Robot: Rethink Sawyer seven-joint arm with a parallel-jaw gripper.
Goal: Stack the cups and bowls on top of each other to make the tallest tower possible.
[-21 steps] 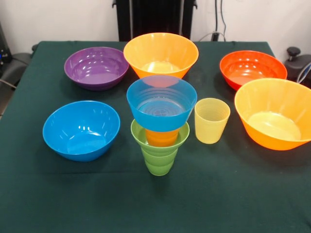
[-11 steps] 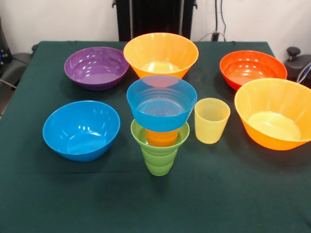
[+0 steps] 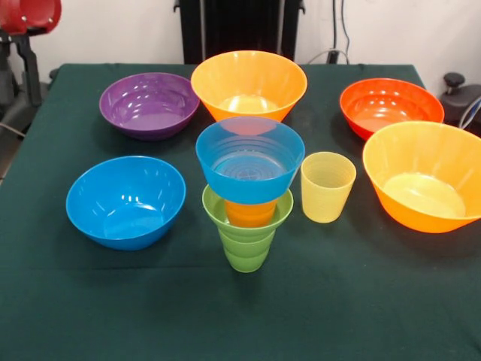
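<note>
The tower stands in the middle of the table: a green ribbed cup [image 3: 244,250] at the bottom, an orange cup [image 3: 250,213] inside that, and a translucent blue bowl [image 3: 249,159] on top. A pale yellow cup [image 3: 328,186] stands upright just right of the tower. A medium blue bowl [image 3: 125,201] sits to its left. A red and black end of the arm, with my gripper [image 3: 26,64], shows at the top left corner, off the table's edge and far from every cup and bowl.
A purple bowl [image 3: 149,104] and a big orange bowl [image 3: 249,84] sit at the back. A red-orange bowl [image 3: 391,107] and a second big orange bowl [image 3: 425,174] are on the right. The dark green cloth [image 3: 240,316] covers the table.
The red and black end of the arm has come into view at the top left corner. No cup or bowl has moved.
</note>
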